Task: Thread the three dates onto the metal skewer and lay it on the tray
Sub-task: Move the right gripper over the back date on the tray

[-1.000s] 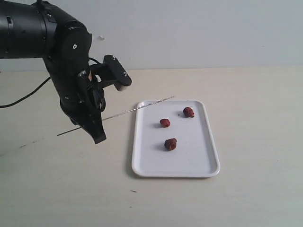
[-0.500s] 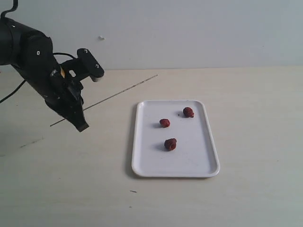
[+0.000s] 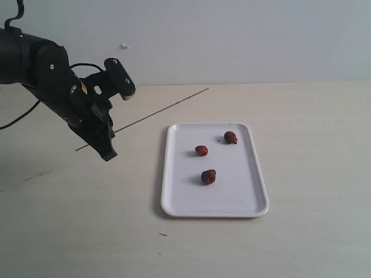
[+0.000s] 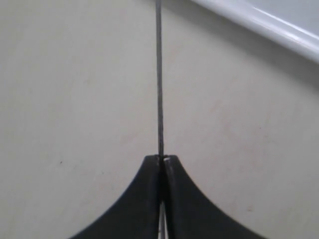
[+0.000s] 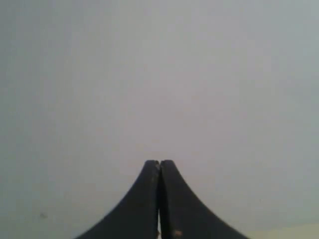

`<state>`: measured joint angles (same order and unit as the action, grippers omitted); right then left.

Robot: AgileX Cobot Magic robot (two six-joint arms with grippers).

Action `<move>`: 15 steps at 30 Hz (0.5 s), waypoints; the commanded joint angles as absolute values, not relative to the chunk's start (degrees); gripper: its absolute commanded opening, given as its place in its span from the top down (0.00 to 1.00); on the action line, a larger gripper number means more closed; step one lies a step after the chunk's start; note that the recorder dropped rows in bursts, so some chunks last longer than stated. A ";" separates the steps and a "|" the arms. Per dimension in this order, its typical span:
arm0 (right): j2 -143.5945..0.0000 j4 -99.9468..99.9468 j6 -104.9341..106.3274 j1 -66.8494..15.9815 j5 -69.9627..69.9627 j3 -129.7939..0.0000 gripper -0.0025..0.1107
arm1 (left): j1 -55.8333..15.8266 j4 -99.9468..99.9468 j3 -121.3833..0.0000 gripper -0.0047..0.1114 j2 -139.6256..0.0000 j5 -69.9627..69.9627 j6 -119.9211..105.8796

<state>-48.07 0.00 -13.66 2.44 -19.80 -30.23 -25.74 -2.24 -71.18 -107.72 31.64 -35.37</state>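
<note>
The left arm's jaws are pinching the skewer beside the tray holding three dates; the right arm's jaws are resting closed.

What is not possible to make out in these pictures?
- Exterior view: right arm is outside the frame; speck beside one date is too small to identify.
- Left wrist view: tray is cut by the edge; its contents unseen.
- Right wrist view: only blurred, blank background.

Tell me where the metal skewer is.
Exterior view, left side: the metal skewer is pinched in the left gripper, slanting away toward the wall, left of and behind the tray, not touching it.
</note>
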 commanded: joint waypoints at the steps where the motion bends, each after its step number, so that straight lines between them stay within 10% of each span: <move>1: -72.76 -21.56 -13.36 2.64 -5.62 -48.10 0.98 | -25.73 -1.29 -71.04 0.96 -109.06 31.59 -37.24; 15: -101.84 -56.45 1.98 -0.62 -2.71 -60.60 0.91 | -25.73 -2.55 -71.04 0.96 -109.06 34.10 -40.25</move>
